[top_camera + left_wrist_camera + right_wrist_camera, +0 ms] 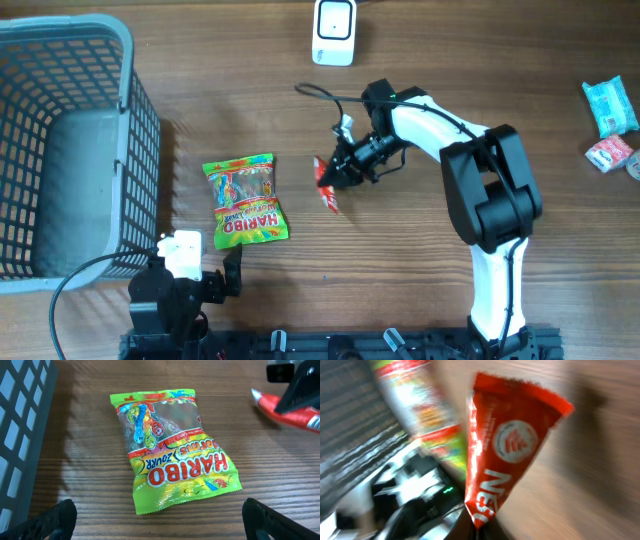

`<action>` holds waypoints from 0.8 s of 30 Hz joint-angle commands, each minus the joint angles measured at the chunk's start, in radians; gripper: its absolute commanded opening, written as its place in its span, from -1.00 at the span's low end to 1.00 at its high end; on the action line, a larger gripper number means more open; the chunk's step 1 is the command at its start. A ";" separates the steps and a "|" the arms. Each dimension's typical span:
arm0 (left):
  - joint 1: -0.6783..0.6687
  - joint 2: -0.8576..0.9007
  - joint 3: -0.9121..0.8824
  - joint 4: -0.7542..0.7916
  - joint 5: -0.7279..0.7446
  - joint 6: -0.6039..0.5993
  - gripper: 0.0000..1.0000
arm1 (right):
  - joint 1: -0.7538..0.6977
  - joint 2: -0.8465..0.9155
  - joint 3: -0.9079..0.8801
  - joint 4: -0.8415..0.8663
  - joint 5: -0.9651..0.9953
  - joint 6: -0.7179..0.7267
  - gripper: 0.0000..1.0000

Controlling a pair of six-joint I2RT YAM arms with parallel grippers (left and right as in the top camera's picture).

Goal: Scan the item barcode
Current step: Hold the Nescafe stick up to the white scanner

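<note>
A small red packet (327, 189) hangs in my right gripper (338, 176), which is shut on its lower end just above the table's middle. In the right wrist view, which is blurred, the red packet (507, 455) sticks up from the closed jaws of my right gripper (482, 532), white lettering and a round logo facing the camera. A barcode can be made out on it in the left wrist view. The white scanner (333, 30) stands at the far edge. My left gripper (160, 517) is open near the front edge, holding nothing. A green Haribo bag (175, 450) lies flat in front of it.
A grey mesh basket (130, 150) fills the left side, and its wall (20, 435) is close to my left gripper. A light blue packet (610, 105) and a pink-and-white one (610, 153) lie at the far right. The Haribo bag (245, 198) lies left of the red packet.
</note>
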 commanded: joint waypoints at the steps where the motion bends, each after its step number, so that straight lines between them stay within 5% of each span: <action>1: 0.005 -0.008 0.001 0.003 -0.002 -0.009 1.00 | 0.002 -0.243 0.015 0.035 0.254 0.066 -0.91; 4: 0.005 -0.008 0.001 0.003 -0.002 -0.009 1.00 | 0.002 -0.441 0.015 0.187 0.473 0.315 -0.91; 7: 0.005 -0.008 0.001 0.003 -0.002 -0.009 1.00 | 0.011 -0.482 0.014 0.331 1.000 0.508 -0.91; 15: 0.005 -0.008 0.001 0.003 -0.003 -0.009 1.00 | 0.011 -0.215 0.084 0.886 1.151 0.509 -0.90; 20: 0.005 -0.008 0.001 0.003 -0.002 -0.009 1.00 | 0.034 0.144 0.519 0.885 1.196 0.591 -0.90; 24: 0.005 -0.008 0.001 0.003 -0.002 -0.009 1.00 | 0.039 0.276 0.675 0.890 1.235 0.623 -0.90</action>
